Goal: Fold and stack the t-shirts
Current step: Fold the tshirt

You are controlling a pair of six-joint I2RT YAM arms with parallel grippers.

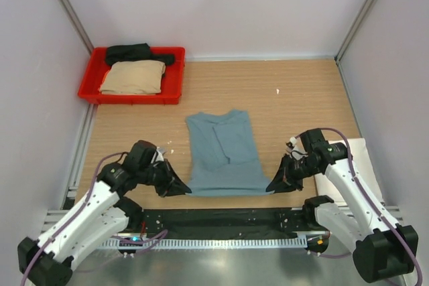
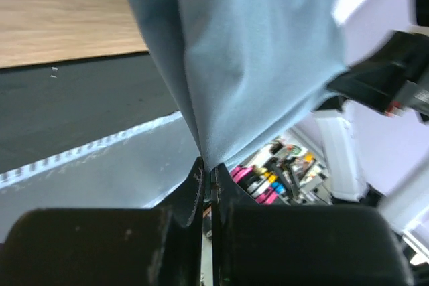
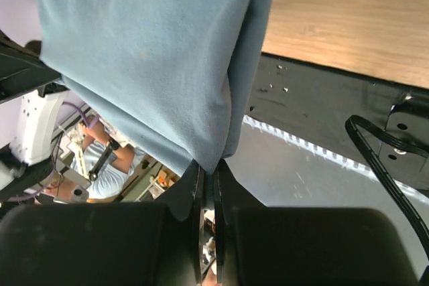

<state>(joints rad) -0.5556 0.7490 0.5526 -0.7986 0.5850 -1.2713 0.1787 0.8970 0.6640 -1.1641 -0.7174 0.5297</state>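
The counter [image 1: 301,98] is a wooden top. The teal shirt [image 1: 224,152] lies near its front edge, its near end held up between the two arms, sleeves folded in and collar to the far side. The tray [image 1: 175,92], red, sits at the far left corner and holds a folded tan shirt [image 1: 134,77] with a black shirt [image 1: 131,52] behind it. The left hand [image 1: 182,189] is pinched tight on the teal shirt's near left hem corner. The right hand [image 1: 273,185] is pinched tight on the near right corner.
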